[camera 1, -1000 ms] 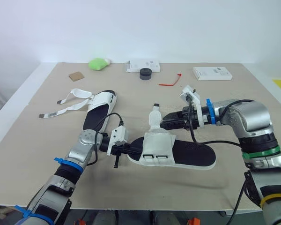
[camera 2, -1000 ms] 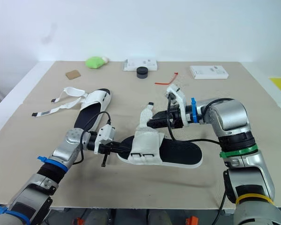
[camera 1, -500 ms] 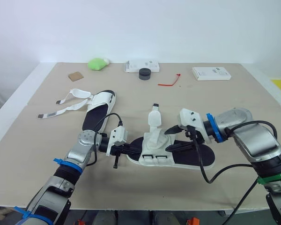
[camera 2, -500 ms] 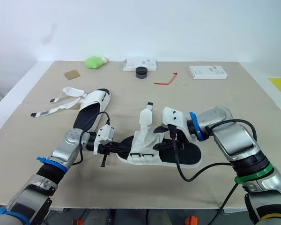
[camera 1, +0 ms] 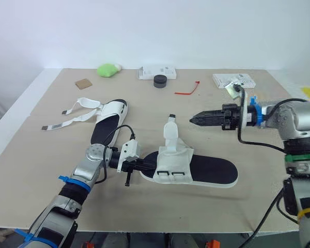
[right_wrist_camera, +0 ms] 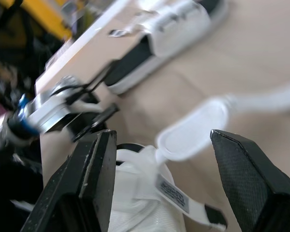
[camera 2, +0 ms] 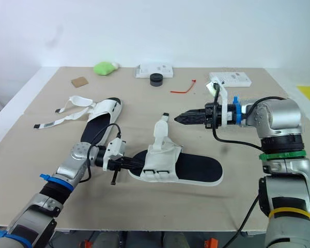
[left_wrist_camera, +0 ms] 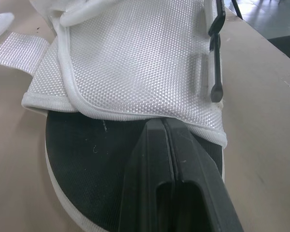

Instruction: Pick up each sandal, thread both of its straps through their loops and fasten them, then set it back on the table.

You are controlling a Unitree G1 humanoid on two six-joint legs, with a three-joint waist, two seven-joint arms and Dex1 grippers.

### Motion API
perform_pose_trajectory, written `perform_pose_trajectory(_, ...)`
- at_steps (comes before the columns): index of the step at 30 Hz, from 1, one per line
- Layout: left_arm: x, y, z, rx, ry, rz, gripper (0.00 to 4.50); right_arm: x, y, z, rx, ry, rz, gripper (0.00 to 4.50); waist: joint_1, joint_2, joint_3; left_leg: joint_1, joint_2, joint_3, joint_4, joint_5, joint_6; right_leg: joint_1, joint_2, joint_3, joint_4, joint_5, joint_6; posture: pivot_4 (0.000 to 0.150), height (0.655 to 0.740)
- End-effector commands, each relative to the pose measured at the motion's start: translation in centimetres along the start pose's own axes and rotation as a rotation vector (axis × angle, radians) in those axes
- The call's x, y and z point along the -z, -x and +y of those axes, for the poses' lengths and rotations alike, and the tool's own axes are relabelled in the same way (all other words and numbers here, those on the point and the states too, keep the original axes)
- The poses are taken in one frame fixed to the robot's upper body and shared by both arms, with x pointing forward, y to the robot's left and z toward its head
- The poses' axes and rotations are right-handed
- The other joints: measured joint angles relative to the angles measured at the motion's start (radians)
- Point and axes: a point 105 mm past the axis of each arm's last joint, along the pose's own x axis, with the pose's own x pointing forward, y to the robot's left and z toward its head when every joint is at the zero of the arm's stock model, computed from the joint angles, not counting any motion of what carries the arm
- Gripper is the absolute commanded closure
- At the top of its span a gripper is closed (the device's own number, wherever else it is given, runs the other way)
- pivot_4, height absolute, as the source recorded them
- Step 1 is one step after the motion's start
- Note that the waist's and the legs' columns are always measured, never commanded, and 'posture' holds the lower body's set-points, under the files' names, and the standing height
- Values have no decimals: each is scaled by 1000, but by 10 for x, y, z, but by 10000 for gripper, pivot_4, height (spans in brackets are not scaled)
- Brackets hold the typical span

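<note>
So far, little of the task seems to be completed. The near sandal (camera 1: 206,171) is found lying on the desk (camera 1: 258,196), close to the middle of the front edge. One upright strap (camera 1: 170,133) is seen rising from its white upper and is not pressed down, so the fastening is judged unfinished. Whether this strap is passed through its loop cannot be told.

The left claw (camera 1: 140,166) is placed at the left end of this sandal. Its two fingers are closed together over the black sole, with the tips at the hem of the upper. Whether anything is pinched between them cannot be told.

The right claw (camera 1: 195,119) is held in the air above the desk, apart from the sandal and toward the right edge. Its fingers (right_wrist_camera: 94,183) are spread wide and nothing is held.

The far sandal (camera 1: 109,118) is seen toward the left edge, with its loose straps (camera 1: 72,118) spread flat on the desk, unthreaded. Both sandals are therefore judged to need work.
</note>
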Motion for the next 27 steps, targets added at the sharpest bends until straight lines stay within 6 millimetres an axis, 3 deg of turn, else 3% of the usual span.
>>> perform_pose_trajectory(1, 57, 6, -21, -2, 198, 178, 45000, 13, 0, 1, 41, 130, 49, 11331, 1, 0, 0, -1, 0, 0, 0, 0, 0, 0, 0, 0, 0, 0, 0, 1500, 7400)
perform_pose_trajectory(5, 57, 6, -22, -1, 199, 182, 45000, 27, -5, 8, 15, 180, 102, 11331, -2, 4, 0, -3, -1, 1, 0, -1, 1, -1, 1, 1, 0, -1, 1, 1500, 7400)
perform_pose_trajectory(15, 56, 7, -19, -8, 198, 181, 45000, 22, -13, 17, -25, 204, 94, 11331, -3, 3, 0, -2, 0, 0, 1, 0, 1, -1, 3, 1, 0, 0, 2, 1500, 7400)
perform_pose_trajectory(27, 57, 6, -21, -11, 200, 179, 45000, 33, -29, 6, 21, 279, 166, 11331, -3, 3, 0, -2, 0, 0, 1, 0, 1, -1, 3, 1, 0, 0, 2, 1500, 7400)
